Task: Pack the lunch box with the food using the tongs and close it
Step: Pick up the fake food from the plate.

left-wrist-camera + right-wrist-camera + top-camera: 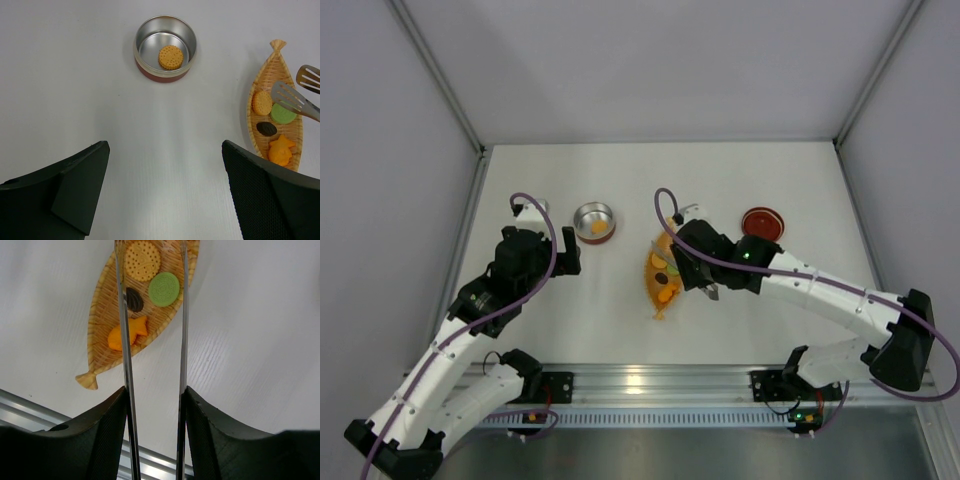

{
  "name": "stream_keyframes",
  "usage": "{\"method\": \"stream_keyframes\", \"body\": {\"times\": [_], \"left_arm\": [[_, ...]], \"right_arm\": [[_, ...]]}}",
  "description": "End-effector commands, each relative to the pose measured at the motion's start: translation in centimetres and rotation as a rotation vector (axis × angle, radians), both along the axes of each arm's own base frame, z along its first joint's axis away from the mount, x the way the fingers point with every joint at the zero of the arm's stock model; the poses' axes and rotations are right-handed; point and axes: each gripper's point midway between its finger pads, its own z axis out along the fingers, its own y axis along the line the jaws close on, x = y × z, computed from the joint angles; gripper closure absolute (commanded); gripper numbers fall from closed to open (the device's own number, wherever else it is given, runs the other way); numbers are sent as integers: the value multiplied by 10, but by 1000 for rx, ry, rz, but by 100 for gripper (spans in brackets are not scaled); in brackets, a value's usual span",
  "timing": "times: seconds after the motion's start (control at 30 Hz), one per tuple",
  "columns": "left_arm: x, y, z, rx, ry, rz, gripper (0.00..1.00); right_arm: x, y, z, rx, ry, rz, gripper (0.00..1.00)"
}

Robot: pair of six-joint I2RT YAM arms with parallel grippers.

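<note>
The lunch box, a round tin with a red wall, holds one yellow biscuit. Its red lid lies at the right. The rest of the food sits on the orange fish-shaped tray: a yellow biscuit, a green piece, a dark brown piece and an orange fish-shaped piece. My right gripper is shut on the silver tongs, whose arms stand apart with their tips over the tray's far end. My left gripper hangs open and empty, short of the tin.
The tray lies between the two arms, the tin to its left and the lid to its right. An aluminium rail runs along the near edge. White walls close in the table on three sides.
</note>
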Motion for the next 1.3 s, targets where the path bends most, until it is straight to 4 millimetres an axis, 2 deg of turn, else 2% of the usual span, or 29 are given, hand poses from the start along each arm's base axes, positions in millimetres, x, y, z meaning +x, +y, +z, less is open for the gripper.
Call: {"method": "stream_keyframes", "body": {"times": [0.0,0.4,0.57,0.7,1.0,1.27], "left_arm": [[1,-1,4,-17,-17,-4,1],[1,-2,3,-14,-13,-6,1],[1,-2,2,-14,-11,-5,1],[1,-2,2,-13,-11,-6,1],[1,-2,3,-14,-13,-6,1],[1,-2,3,-15,-12,-8,1]], "right_arm": [[4,-8,6,-2,-31,-7,54],[-3,8,-14,11,11,99,54],[0,15,-21,13,4,126,54],[6,14,-31,-22,3,116,54],[19,9,-26,-20,-39,103,52],[29,4,-20,55,-25,108,51]]}}
